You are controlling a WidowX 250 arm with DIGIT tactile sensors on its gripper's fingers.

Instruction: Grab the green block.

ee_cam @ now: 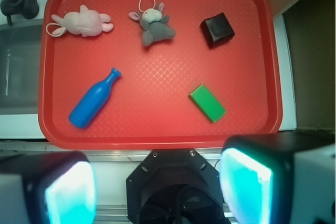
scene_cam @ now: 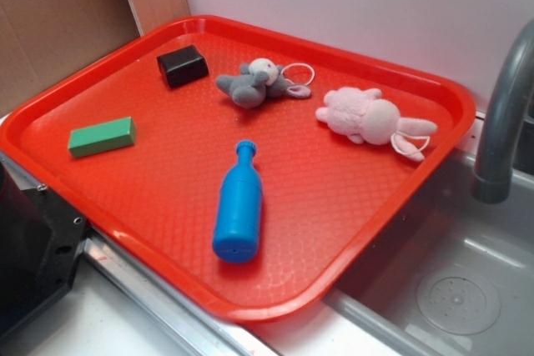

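The green block [scene_cam: 102,137] lies flat near the red tray's [scene_cam: 350,231] left rim, apart from 4 other items. The gripper [ee_cam: 157,182] hovers high, fingers spread wide, gripping nothing. Approach is barely begun; next, descend and align over it.

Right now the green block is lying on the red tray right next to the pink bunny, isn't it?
Not quite. The green block is lying on the red tray, but not next to the pink bunny. The bunny is far across the tray; the block lies alone near the opposite edge. The exterior view shows this.
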